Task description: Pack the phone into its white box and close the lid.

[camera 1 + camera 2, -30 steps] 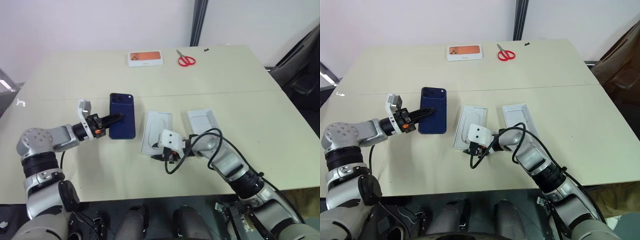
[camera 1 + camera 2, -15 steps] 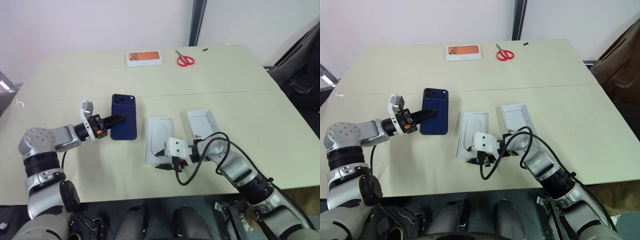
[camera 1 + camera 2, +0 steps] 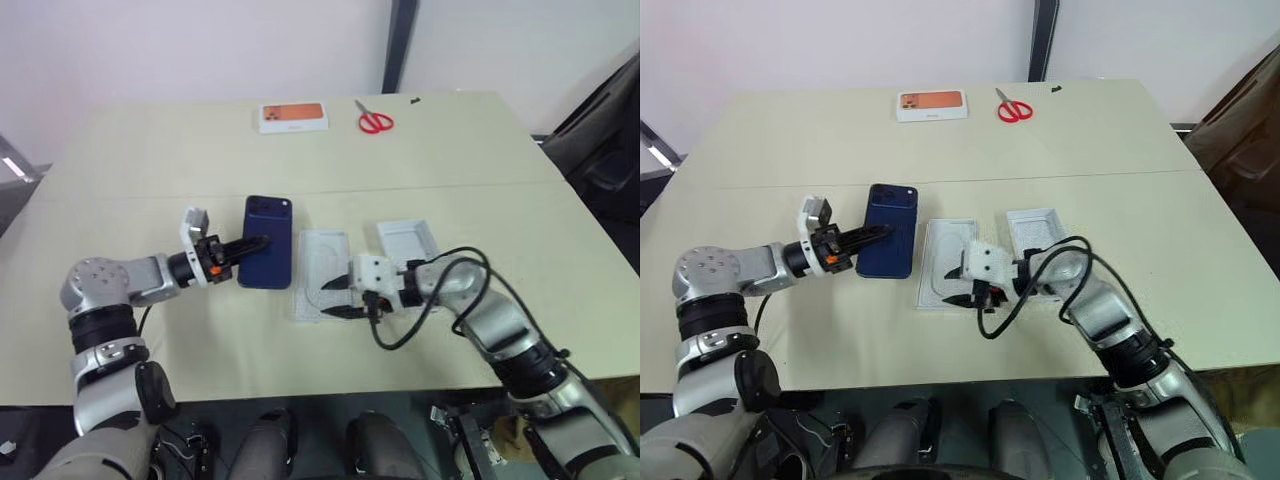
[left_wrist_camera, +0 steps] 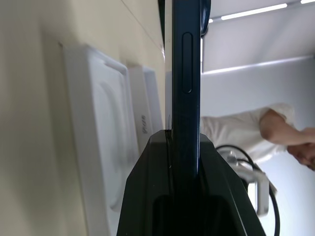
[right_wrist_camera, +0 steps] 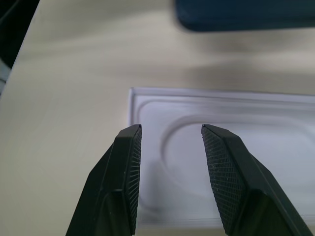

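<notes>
Pinching the phone (image 3: 889, 229) by one long edge, the left gripper (image 3: 876, 234) had both fingers clamped flat on its faces; the left wrist view showed the slab on edge between the pads, side button facing out. The right gripper (image 3: 335, 298) was holding nothing, fingers (image 5: 126, 169) parted over the near end of the white box's tray. The phone sat at 9 o'clock of that tray, just beside it, apparently carried clear of the table (image 3: 1120, 160). My read: it's stiff, slim, moderately heavy, glassy and slick, so an edge pinch can let it swivel; a mid-length hold across the faces is safer, and it should go down flat, not dropped. What I took for the white box's lid lay at 3 o'clock of the tray, open side up, nothing in it. At 12 o'clock, well apart, lay a white box with an orange top (image 3: 293, 116) and red scissors (image 3: 374, 121).
</notes>
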`<act>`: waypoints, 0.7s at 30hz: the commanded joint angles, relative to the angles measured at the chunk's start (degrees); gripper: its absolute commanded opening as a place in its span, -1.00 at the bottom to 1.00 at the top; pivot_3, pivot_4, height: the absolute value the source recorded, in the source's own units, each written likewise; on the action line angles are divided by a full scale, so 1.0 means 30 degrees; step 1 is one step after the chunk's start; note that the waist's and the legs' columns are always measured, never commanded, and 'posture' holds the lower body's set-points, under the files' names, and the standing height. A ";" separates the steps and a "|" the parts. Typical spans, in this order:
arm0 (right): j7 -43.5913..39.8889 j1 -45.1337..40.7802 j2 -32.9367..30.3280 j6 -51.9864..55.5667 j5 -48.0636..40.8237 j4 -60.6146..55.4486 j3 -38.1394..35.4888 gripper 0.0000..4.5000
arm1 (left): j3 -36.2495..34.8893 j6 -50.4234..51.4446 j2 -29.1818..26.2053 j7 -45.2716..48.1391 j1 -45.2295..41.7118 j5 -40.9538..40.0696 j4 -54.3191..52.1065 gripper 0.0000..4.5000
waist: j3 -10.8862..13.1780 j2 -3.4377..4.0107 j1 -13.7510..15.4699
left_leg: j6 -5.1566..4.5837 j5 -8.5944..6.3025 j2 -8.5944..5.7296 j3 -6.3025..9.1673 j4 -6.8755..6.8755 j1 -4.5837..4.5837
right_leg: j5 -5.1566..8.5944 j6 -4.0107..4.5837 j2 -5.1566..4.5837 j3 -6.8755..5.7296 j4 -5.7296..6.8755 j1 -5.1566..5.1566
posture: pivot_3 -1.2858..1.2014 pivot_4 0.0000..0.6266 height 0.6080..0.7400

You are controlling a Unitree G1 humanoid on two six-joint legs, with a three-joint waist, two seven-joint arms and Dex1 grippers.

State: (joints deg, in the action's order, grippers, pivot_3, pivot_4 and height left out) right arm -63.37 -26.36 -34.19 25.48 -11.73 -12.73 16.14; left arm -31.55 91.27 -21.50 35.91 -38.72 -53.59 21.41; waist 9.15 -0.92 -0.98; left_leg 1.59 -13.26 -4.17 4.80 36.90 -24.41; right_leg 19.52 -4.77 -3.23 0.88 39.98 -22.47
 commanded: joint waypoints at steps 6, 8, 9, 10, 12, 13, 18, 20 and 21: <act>0.1391 0.0246 -0.1951 0.1511 -0.1130 0.0339 -0.3910 -0.10 | 0.0272 -0.0056 0.2496 -0.1075 -0.0063 -0.0636 -0.1711 -1.00 | 0.0004 -0.0007 0.0161 | -0.0069 -0.0040 -0.0004 -0.0004 0.0056 0.0000 | 0.0000 0.0000 -0.0004 -0.0004 -0.0010 0.0045 | 0.03 -0.52 1.00; 0.1886 0.0317 -0.2246 0.1199 -0.0782 0.0960 -0.4276 -0.10 | 0.0879 -0.0515 0.2976 -0.1349 0.0512 -0.0256 -0.2177 -1.00 | 0.0004 -0.0006 0.0113 | -0.0056 -0.0033 -0.0004 -0.0013 0.0052 0.0000 | 0.0000 -0.0001 -0.0004 0.0001 -0.0019 0.0044 | 0.03 -0.52 1.00; 0.2023 0.0336 -0.2339 0.1168 -0.0791 0.1152 -0.4418 -0.10 | 0.0817 -0.0730 0.3270 -0.1615 0.0638 -0.0204 -0.2108 -1.00 | 0.0004 -0.0006 0.0064 | -0.0048 -0.0028 -0.0003 -0.0017 0.0049 0.0000 | 0.0001 -0.0002 -0.0005 0.0003 -0.0020 0.0043 | 0.03 -0.52 1.00; 0.2122 0.0348 -0.2413 0.1091 -0.0759 0.1258 -0.4464 -0.10 | 0.0808 -0.0910 0.3455 -0.1789 0.0738 -0.0182 -0.2063 -1.00 | 0.0004 -0.0006 0.0047 | -0.0047 -0.0027 0.0000 -0.0024 0.0046 0.0001 | 0.0001 -0.0002 -0.0003 0.0007 -0.0020 0.0036 | 0.03 -0.52 1.00; 0.2260 0.0399 -0.2473 0.0831 -0.0649 0.1398 -0.4461 -0.10 | 0.0983 -0.1415 0.3779 -0.2036 0.1004 -0.0098 -0.2222 -1.00 | 0.0005 -0.0008 0.0010 | -0.0048 -0.0028 0.0004 -0.0028 0.0041 0.0001 | 0.0001 -0.0002 0.0000 0.0010 -0.0018 0.0027 | 0.03 -0.52 1.00; 0.2282 0.0424 -0.2466 0.0770 -0.0659 0.1443 -0.4439 -0.10 | 0.1112 -0.1681 0.3944 -0.2151 0.1142 -0.0030 -0.2375 -1.00 | 0.0005 -0.0008 0.0021 | -0.0048 -0.0028 0.0007 -0.0027 0.0041 0.0002 | 0.0001 -0.0002 0.0004 0.0009 -0.0015 0.0028 | 0.03 -0.52 1.00; 0.2560 0.0429 -0.2301 0.0277 -0.0346 0.1764 -0.3989 -0.13 | 0.1926 -0.2394 0.4139 -0.2537 0.1699 0.0245 -0.2951 -0.23 | 0.0005 -0.0008 0.0115 | -0.0049 -0.0029 0.0004 -0.0030 0.0058 0.0000 | 0.0001 -0.0002 0.0001 0.0009 -0.0020 0.0045 | 0.03 -0.52 1.00; 0.2637 0.0292 -0.2125 0.0192 -0.0262 0.1877 -0.3807 -0.13 | 0.2422 -0.2640 0.3963 -0.2573 0.1801 0.0464 -0.3099 0.18 | 0.0005 -0.0009 0.0142 | -0.0049 -0.0028 0.0003 -0.0029 0.0060 0.0001 | 0.0001 -0.0003 0.0000 0.0007 -0.0022 0.0052 | 0.03 -0.52 1.00; 0.2656 0.0211 -0.2037 0.0119 -0.0209 0.1895 -0.3713 -0.13 | 0.2617 -0.2613 0.3858 -0.2580 0.1785 0.0519 -0.3063 0.39 | 0.0005 -0.0008 0.0147 | -0.0048 -0.0028 0.0003 -0.0029 0.0062 0.0001 | 0.0001 -0.0003 0.0000 0.0008 -0.0024 0.0054 | 0.03 -0.52 1.00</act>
State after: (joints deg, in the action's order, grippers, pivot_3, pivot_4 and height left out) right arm -55.66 -24.81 -40.81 27.10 -12.47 -6.37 5.03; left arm -24.91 84.28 -9.33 28.33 -33.14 -52.31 13.49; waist 9.17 -0.95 -0.54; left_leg 1.44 -13.35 -4.16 4.72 37.10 -24.40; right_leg 19.52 -4.78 -3.23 0.90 39.90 -22.28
